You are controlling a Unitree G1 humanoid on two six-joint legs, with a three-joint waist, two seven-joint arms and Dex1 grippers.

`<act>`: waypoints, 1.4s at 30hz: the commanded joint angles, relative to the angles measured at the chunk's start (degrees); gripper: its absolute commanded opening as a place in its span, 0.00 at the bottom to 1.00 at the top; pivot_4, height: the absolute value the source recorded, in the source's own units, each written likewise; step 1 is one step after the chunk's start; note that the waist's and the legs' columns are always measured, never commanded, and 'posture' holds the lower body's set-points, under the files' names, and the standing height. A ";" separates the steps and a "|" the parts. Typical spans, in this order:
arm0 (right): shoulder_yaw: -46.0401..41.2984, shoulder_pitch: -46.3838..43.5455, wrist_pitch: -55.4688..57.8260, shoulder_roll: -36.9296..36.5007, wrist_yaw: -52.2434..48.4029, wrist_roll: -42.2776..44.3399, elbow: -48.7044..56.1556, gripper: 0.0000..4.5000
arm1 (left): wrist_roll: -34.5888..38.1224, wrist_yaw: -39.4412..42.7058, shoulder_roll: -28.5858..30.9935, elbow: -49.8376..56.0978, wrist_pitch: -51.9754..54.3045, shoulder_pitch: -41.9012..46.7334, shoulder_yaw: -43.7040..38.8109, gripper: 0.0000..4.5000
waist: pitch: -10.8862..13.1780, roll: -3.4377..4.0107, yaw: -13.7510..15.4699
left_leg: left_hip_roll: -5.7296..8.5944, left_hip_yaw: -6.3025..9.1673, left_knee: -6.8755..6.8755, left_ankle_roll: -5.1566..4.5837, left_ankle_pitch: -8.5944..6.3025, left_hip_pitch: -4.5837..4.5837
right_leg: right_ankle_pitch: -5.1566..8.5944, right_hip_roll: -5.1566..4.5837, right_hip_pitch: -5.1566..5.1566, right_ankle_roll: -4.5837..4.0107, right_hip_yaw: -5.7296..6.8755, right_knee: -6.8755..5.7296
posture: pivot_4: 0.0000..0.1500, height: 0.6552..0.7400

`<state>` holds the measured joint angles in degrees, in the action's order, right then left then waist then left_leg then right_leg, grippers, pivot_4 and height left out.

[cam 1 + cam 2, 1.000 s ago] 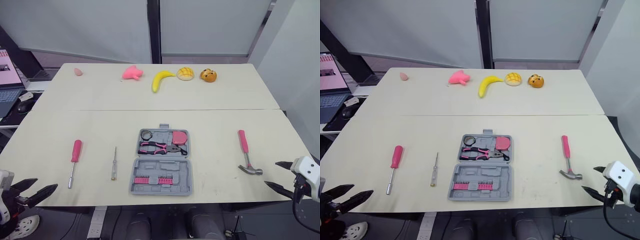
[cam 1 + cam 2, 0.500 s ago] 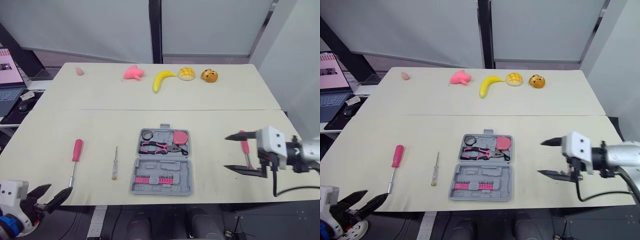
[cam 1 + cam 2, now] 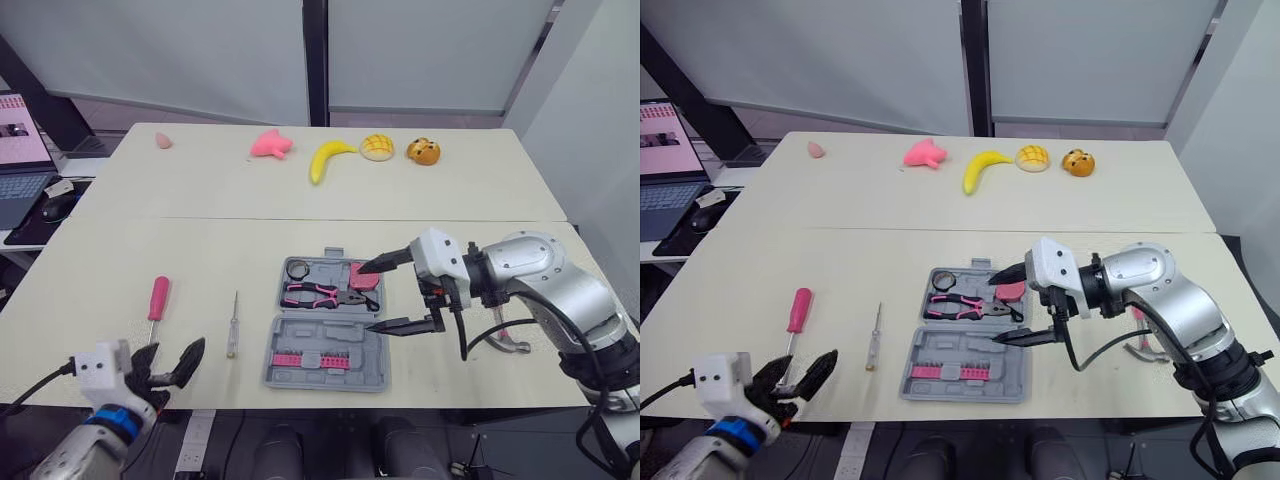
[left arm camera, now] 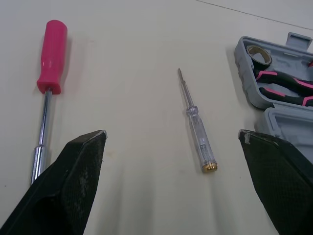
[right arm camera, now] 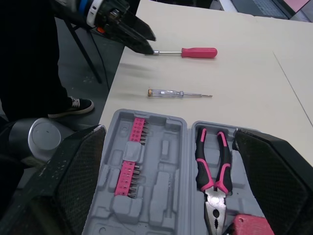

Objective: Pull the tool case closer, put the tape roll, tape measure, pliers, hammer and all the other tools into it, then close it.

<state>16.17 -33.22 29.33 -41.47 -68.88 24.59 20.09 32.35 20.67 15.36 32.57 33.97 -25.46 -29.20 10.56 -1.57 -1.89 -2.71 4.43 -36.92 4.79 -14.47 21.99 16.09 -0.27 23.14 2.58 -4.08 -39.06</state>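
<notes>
Hovering at centre frame in the head view, the right gripper [image 3: 366,298] spreads its fingers wide over the right side of the open case [image 3: 345,348] and grips nothing. The case lies mid-table, just below frame centre, with the tape roll [image 3: 293,270], pliers [image 3: 320,294] and tape measure [image 3: 362,276] in its upper half and a row of pink bits [image 3: 295,360] in its lower half. The hammer [image 3: 513,346] lies right of the case, partly hidden behind the right arm. At lower left, the left gripper [image 3: 165,365] is open and empty at the table's near edge, close to the pink screwdriver [image 3: 156,300]; the tester [image 3: 231,328] lies between screwdriver and case.
</notes>
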 commanded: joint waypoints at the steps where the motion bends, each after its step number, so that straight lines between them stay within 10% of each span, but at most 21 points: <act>1: -0.31 -1.04 -1.40 0.21 -0.80 -0.47 1.04 0.99 | -5.69 -4.31 -0.90 0.06 -2.63 1.65 5.38 1.00 | -0.03 -0.05 -0.03 | 0.00 0.01 0.00 0.00 0.00 -0.01 | 0.00 0.01 0.00 0.00 0.00 0.00 | 1.00 0.83; 21: -0.02 -1.41 0.10 0.89 -0.78 -1.18 2.02 0.99 | -21.44 -13.99 -3.88 -19.02 -5.12 16.68 20.39 1.00 | -0.04 -0.02 0.09 | 0.01 0.05 0.00 0.00 0.00 0.00 | -0.04 0.01 -0.02 0.02 0.03 -0.01 | 1.00 0.83; 36: -0.30 -1.20 0.29 0.61 -0.49 -1.46 2.41 1.00 | -20.99 -12.87 -3.85 -19.67 -0.71 17.13 20.53 0.07 | -0.11 0.10 0.19 | 0.05 0.05 0.00 0.00 0.00 -0.01 | -0.04 -0.03 -0.05 0.04 0.03 -0.01 | 1.00 0.83; 42: -0.44 -0.49 -0.52 0.76 0.01 -2.07 2.35 1.00 | -19.83 -11.54 -3.00 -17.37 -2.05 16.25 18.70 0.04 | -0.14 0.15 0.13 | 0.05 0.05 0.00 0.00 0.00 -0.02 | -0.04 -0.03 -0.06 0.04 0.03 0.00 | 1.00 0.83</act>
<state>16.87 -33.29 29.67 -40.51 -69.18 22.58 20.53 11.63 8.08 11.94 14.13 31.81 -8.17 -10.53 10.42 -1.42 -1.76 -2.65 4.48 -36.92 4.79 -14.47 21.97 16.05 -0.30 23.08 2.62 -4.05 -39.05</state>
